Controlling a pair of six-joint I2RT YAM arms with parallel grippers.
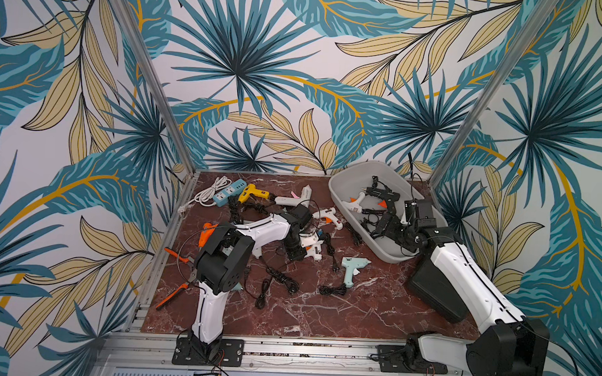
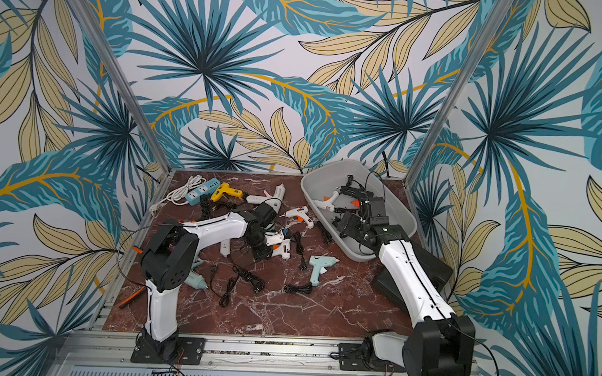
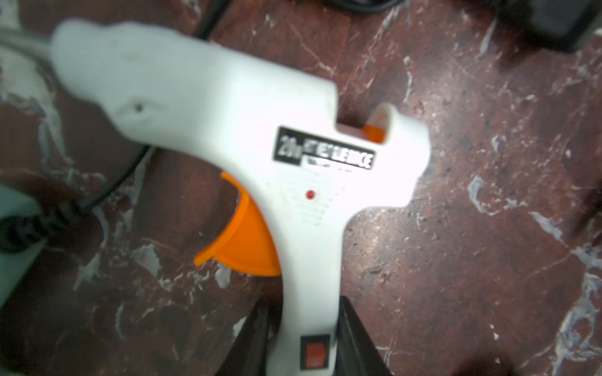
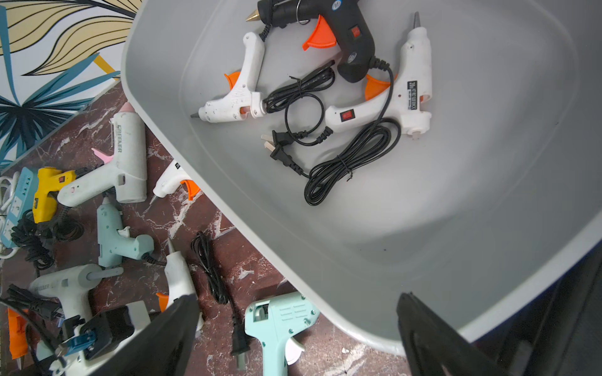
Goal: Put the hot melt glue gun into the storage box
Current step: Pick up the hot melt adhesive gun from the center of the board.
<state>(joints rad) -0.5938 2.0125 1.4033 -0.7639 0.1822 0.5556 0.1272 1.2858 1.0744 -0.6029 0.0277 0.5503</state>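
- Here, we found the left gripper (image 3: 304,299) closed on the handle of the white glue gun (image 3: 260,130), with a black finger (image 3: 355,332) on either side of it, just above the red switch.
- The white glue gun lay flat on the red marble table (image 1: 322,312), its labelled side uppermost. In a top view we placed it near the table's middle, well apart from the storage box (image 1: 357,177).
- The storage box stood at the far right corner of the table.
- The right gripper (image 4: 298,296) hung above the near end of the storage box, its jaws spread wide and nothing between them.
- Inside the storage box we counted a black glue gun (image 4: 345,35) and two further white ones, each with a bundled black cord.
- Loose on the table we noted a teal glue gun (image 1: 351,271), a yellow glue gun (image 1: 252,192) and, beside the box, a flat black case (image 1: 434,292).
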